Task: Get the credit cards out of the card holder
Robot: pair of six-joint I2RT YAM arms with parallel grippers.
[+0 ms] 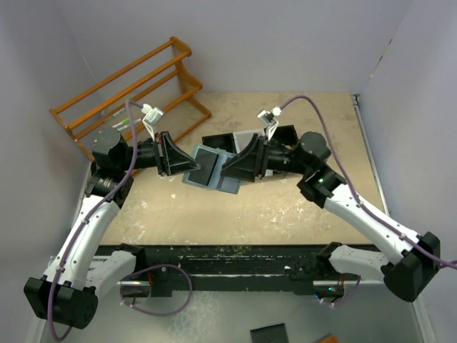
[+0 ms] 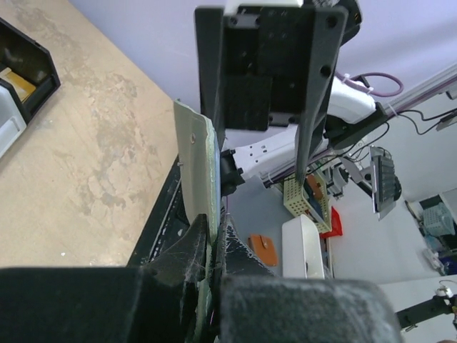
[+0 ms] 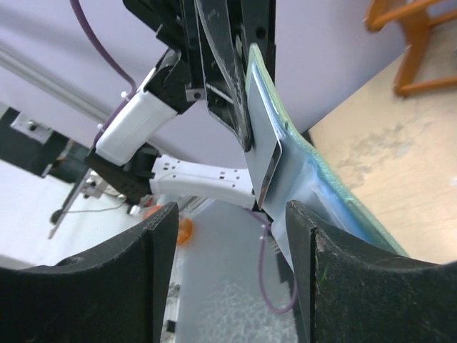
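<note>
The card holder [image 1: 194, 179] hangs open in the air between my two grippers, teal outside, light blue inside. Dark grey credit cards [image 1: 208, 163] sit in its slots. My left gripper [image 1: 178, 163] is shut on the holder's left edge; in the left wrist view the green edge [image 2: 198, 164] runs up from between the closed fingers [image 2: 187, 246]. My right gripper [image 1: 230, 170] is open at the holder's right side. In the right wrist view a grey card [image 3: 263, 139] stands out from the light blue inside [image 3: 325, 189], just above the gap between my right gripper's [image 3: 230, 250] open jaws.
A black-and-white bin tray [image 1: 243, 137] stands on the table behind the grippers, also at the left in the left wrist view [image 2: 21, 89]. A wooden rack [image 1: 128, 89] stands at the back left. White walls close in both sides.
</note>
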